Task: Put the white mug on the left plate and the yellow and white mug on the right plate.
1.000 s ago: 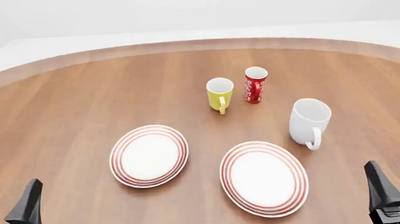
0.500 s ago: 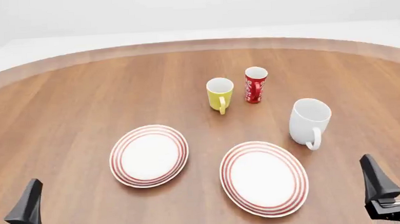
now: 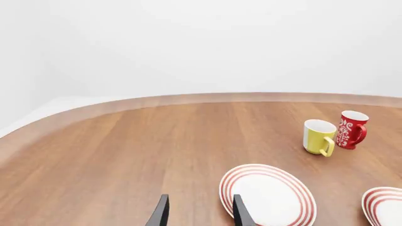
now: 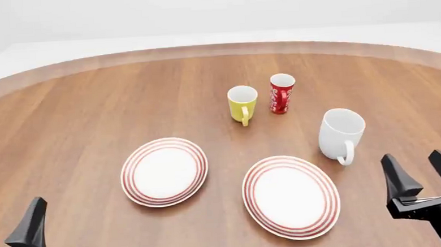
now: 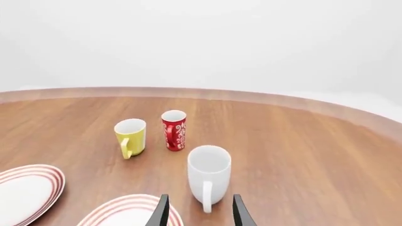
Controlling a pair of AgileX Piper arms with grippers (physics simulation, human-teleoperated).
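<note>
left gripper [image 4: 10, 225]: black, two thin pointed fingers
right gripper [image 4: 423, 175]: black, same wedge fingers, angular base block

The picture's edge is cutting off the left gripper [image 4: 11, 228], hiding one finger.

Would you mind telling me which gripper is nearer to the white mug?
The right gripper. It sits just right of the white mug and a little nearer the camera, while the left gripper is far off at the table's near left.
</note>
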